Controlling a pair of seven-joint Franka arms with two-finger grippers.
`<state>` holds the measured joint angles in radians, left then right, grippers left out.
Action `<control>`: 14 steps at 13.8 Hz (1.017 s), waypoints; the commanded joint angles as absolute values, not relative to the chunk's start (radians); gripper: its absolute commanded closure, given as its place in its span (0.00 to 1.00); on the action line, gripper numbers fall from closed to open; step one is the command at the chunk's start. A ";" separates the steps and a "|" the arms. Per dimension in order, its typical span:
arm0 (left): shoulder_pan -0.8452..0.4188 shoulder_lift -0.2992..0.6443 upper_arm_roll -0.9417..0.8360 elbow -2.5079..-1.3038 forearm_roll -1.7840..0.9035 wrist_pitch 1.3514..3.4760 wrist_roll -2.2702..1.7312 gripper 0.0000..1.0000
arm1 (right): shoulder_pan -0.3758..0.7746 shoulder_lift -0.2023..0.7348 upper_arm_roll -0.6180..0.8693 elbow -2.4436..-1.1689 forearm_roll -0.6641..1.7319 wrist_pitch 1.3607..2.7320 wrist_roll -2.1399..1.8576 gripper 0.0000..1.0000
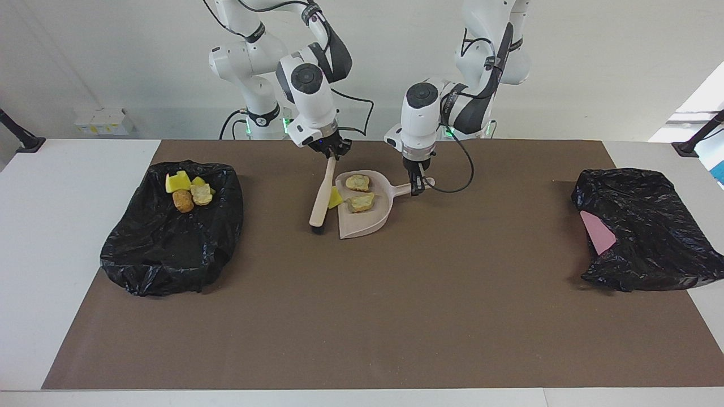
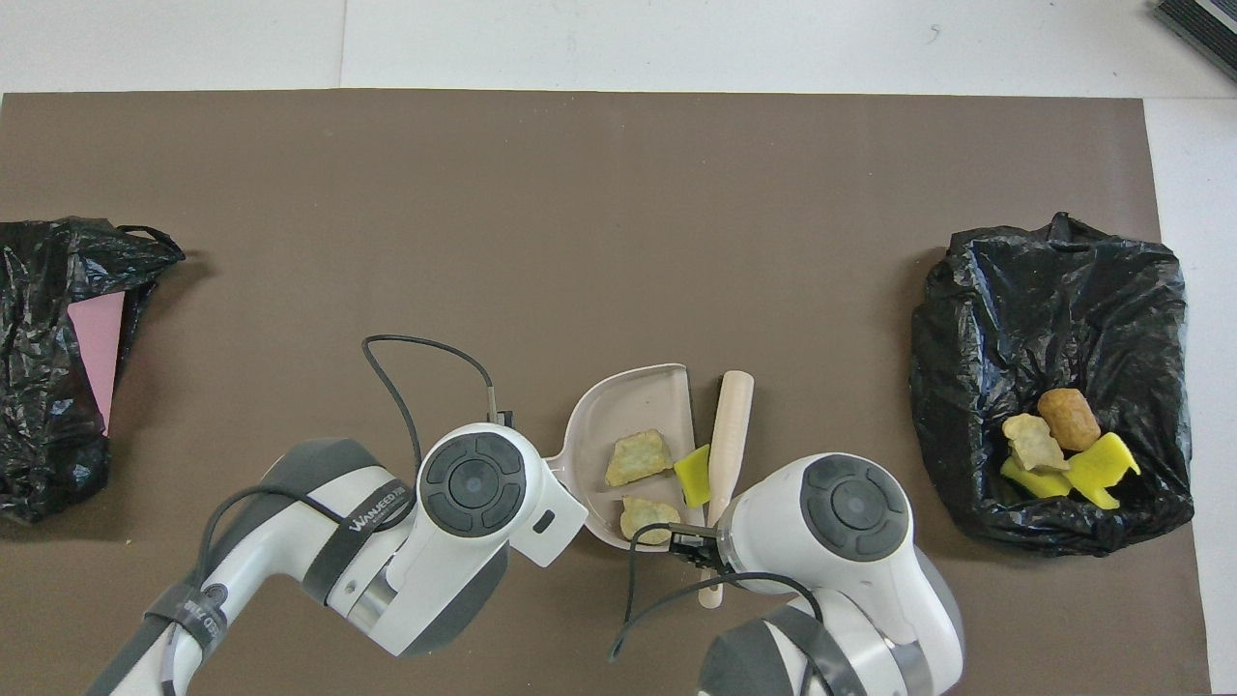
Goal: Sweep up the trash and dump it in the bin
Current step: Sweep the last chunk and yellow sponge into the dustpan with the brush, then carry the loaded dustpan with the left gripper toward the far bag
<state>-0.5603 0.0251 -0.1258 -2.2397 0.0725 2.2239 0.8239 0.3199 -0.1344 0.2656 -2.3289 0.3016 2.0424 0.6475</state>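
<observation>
The beige dustpan (image 1: 363, 224) lies on the brown mat close to the robots, and also shows in the overhead view (image 2: 628, 401). Two tan trash lumps (image 1: 357, 182) (image 1: 361, 202) lie in it. A yellow sponge piece (image 1: 335, 198) sits at the pan's open edge, against the brush (image 1: 322, 195). My left gripper (image 1: 417, 185) is shut on the dustpan's handle. My right gripper (image 1: 331, 151) is shut on the brush's handle end, and the brush lies slanted beside the pan. The black-bag bin (image 1: 169, 243) holds several yellow and tan pieces (image 1: 189, 192).
The bin sits toward the right arm's end of the mat (image 2: 1053, 319). A second black bag (image 1: 645, 226) with a pink sheet showing (image 1: 598, 233) sits toward the left arm's end. In the overhead view both wrists cover their grippers.
</observation>
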 commanded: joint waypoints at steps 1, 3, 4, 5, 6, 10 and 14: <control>-0.575 0.002 -0.115 -2.276 0.084 2.279 0.808 1.00 | 0.351 -0.055 0.270 -2.200 0.327 2.034 0.712 1.00; -0.568 0.003 -0.115 -2.286 0.084 2.310 0.810 1.00 | 0.374 -0.020 0.270 -2.129 0.325 2.028 0.732 1.00; -0.565 0.003 -0.114 -2.287 0.084 2.310 0.811 1.00 | 0.380 -0.011 0.270 -2.109 0.325 2.025 0.735 1.00; -0.545 0.006 -0.115 -2.286 0.084 2.315 0.816 1.00 | 0.380 -0.003 0.270 -2.097 0.312 2.022 0.735 1.00; -0.528 0.011 -0.115 -2.286 0.084 2.330 0.819 1.00 | 0.380 -0.002 0.268 -2.097 0.304 2.020 0.723 1.00; -0.462 0.041 -0.115 -2.276 0.077 2.401 0.824 1.00 | 0.376 0.014 0.268 -2.053 0.183 1.973 0.716 1.00; -0.407 0.060 -0.115 -2.257 0.069 2.416 0.828 1.00 | 0.361 0.031 0.265 -1.957 0.151 1.875 0.648 1.00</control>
<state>-0.4366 0.0511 -0.1126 -2.2590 0.0711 2.3861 0.8250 0.3755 0.0076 0.2619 -2.0185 0.1852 1.9186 0.6916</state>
